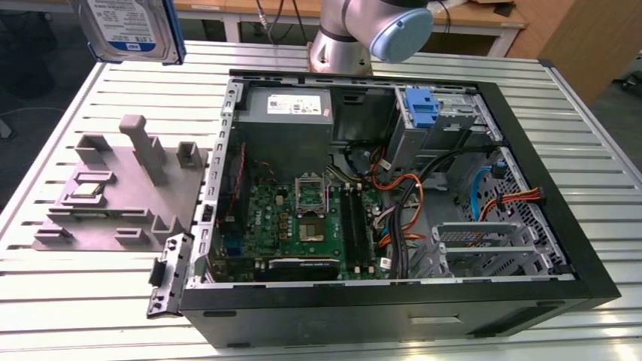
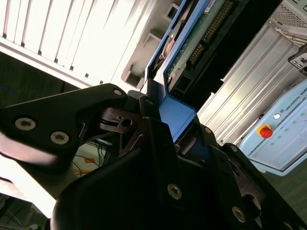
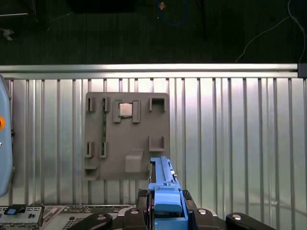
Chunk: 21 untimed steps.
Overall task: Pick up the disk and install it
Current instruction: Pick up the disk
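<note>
Disk point(image 1: 128, 26) clamped in end effector point(image 3: 165, 211)

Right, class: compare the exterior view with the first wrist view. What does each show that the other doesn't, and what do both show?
From the exterior view: the open computer case with its motherboard, and the disk, label face showing, held up in the air at the exterior view's upper left. From the first wrist view: the gripper shut on the disk's blue carrier, seen edge-on, and dark floor beyond the table. Shared: the disk, the grey fixture holding a small silver chip, and the slatted table.
</note>
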Tool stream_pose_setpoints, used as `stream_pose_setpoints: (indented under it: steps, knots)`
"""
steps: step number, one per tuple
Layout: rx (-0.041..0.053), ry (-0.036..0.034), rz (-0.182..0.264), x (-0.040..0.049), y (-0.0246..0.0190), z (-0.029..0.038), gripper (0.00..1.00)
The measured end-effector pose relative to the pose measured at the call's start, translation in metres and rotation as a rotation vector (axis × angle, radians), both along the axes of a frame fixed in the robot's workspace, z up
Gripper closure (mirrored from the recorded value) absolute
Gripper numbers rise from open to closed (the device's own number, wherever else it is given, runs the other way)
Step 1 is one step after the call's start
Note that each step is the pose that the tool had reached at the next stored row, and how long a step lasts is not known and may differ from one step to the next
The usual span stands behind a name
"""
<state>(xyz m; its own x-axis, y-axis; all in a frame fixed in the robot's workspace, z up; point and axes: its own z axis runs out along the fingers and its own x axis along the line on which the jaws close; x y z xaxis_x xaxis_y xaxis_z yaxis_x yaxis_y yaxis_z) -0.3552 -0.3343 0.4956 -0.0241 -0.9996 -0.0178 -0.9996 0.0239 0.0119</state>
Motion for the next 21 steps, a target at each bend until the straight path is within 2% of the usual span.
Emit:
stream_pose_setpoints:
  steps: [21]
  knots:
    - [0.0,0.0,0.0,0.0071,0.0,0.0,0.63]
